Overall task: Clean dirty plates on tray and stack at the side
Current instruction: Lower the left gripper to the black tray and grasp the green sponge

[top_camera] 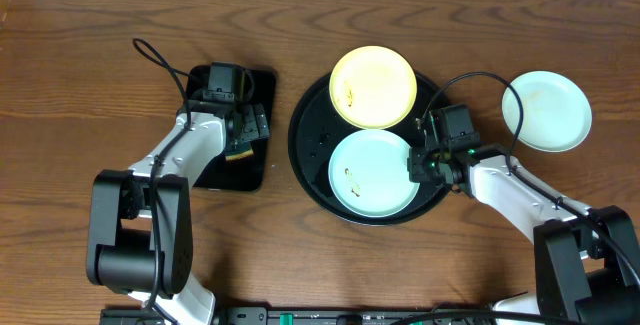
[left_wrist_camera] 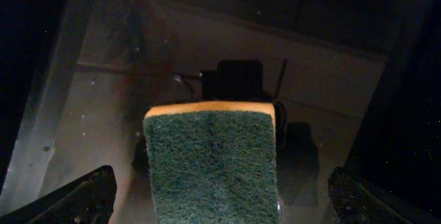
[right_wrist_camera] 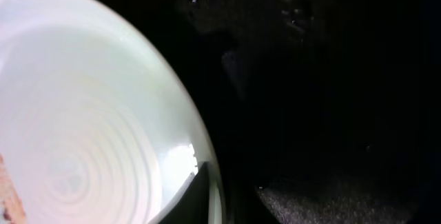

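A: The right gripper (top_camera: 414, 163) sat at the rim of the mint plate (top_camera: 372, 173) on the round tray (top_camera: 303, 145); pinching or not, unclear.
B: A thin hold could have dropped it. The left gripper (top_camera: 252, 131) gaped over the sponge (left_wrist_camera: 210, 162).

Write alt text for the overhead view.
A yellow plate and a mint plate lie on a round tray, right gripper at the mint plate's edge. A third plate sits on the table. The left gripper, open, is over a sponge.

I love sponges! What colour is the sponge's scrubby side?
Dark green on the sponge; best seen in the left wrist view.
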Robot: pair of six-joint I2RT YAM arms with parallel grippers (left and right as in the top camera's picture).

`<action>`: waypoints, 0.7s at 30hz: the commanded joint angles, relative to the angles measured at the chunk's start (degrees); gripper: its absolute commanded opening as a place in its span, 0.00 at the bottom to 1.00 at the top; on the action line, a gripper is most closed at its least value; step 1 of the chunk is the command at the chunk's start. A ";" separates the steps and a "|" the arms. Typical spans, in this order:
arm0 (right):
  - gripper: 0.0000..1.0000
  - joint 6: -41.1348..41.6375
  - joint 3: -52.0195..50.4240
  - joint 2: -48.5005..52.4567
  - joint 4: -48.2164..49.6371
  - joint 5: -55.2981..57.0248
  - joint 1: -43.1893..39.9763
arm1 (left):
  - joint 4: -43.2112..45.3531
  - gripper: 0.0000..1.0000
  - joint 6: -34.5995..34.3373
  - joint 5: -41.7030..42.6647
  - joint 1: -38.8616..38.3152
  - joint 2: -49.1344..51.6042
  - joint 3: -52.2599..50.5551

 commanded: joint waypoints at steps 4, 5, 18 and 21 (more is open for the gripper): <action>0.26 -3.28 -0.68 0.17 2.93 1.95 0.11 | -3.50 0.98 -4.85 -0.68 0.24 0.50 0.42; 0.26 -3.28 -0.68 0.17 2.97 1.95 0.11 | -5.09 0.98 -4.79 -0.72 0.24 0.50 0.42; 0.29 -3.23 -0.68 0.17 2.97 1.92 0.11 | -3.28 0.47 -3.32 -0.74 0.20 0.52 -4.92; 0.29 -3.23 -0.68 0.17 2.95 1.92 0.11 | -0.96 0.76 -3.30 -0.74 0.20 0.52 -5.38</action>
